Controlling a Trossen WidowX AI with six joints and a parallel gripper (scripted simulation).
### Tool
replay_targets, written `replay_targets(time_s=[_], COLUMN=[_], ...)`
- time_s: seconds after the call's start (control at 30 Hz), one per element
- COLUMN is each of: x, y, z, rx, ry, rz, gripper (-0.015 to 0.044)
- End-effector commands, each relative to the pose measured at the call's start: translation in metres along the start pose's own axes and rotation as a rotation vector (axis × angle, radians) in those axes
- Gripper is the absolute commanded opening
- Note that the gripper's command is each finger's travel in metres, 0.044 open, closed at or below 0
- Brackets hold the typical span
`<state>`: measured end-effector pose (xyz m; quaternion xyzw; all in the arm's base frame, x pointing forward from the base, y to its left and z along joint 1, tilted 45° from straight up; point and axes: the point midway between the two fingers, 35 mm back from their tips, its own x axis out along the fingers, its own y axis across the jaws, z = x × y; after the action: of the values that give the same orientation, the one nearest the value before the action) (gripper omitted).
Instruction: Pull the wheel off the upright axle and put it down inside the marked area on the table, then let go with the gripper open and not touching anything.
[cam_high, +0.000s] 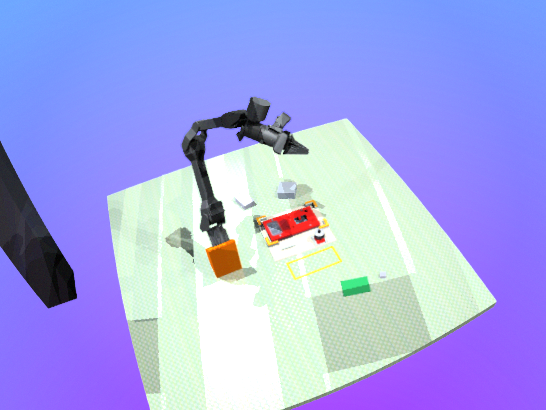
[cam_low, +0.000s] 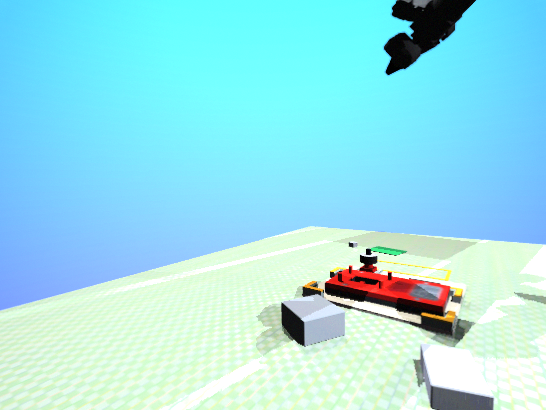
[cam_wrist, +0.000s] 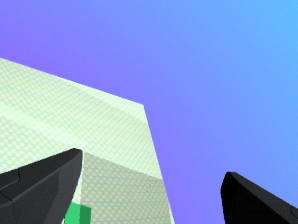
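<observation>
The wheel (cam_high: 319, 234) (cam_low: 368, 259) is a small dark disc with a pale top, around the upright black axle. The axle's tip (cam_low: 368, 251) sticks up above it, over a small red base (cam_low: 368, 268). The marked area is a yellow rectangle outline (cam_high: 319, 270) (cam_low: 415, 266) on the table, beside the pale base board. My gripper (cam_high: 307, 150) (cam_low: 388, 73) (cam_wrist: 154, 172) is open and empty, high above the table and well away from the wheel. The wheel and the yellow outline do not show in the wrist view.
A red board (cam_high: 288, 225) (cam_low: 350, 287) with short pegs lies beside the axle, with orange corner brackets around it. Two grey blocks (cam_high: 287, 190) (cam_high: 245, 202) stand behind it. A green block (cam_high: 356, 286) (cam_wrist: 77, 214) and a small pale cube (cam_high: 382, 274) (cam_low: 353, 244) lie beyond the outline. An orange panel (cam_high: 224, 259) is at the arm's base.
</observation>
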<state>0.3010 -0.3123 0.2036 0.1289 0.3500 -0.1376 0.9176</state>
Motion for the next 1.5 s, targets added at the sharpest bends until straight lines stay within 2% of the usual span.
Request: replay_targets(time_s=[0.0,0.33,0.47,0.67,0.9,1.3,1.47], x=[0.041,0.105,0.117,0.140,0.149,0.158,0.167], y=[0.033,0.099,0.119,0.177,0.232,0.232,0.243], z=[-0.022,-0.084,-0.101,-0.154,-0.212,-0.210,-0.223], rx=[-0.012,-0.070,-0.073,-0.059,-0.037,-0.036,-0.036], ry=[0.123,0.398,0.473,0.700,0.953,0.959,0.958], rz=[0.132,0.334,0.395,0.568,0.713,0.716,0.715], gripper=[0.0300,0.0300,0.0300,0.0300,0.0300,0.0300,0.0300])
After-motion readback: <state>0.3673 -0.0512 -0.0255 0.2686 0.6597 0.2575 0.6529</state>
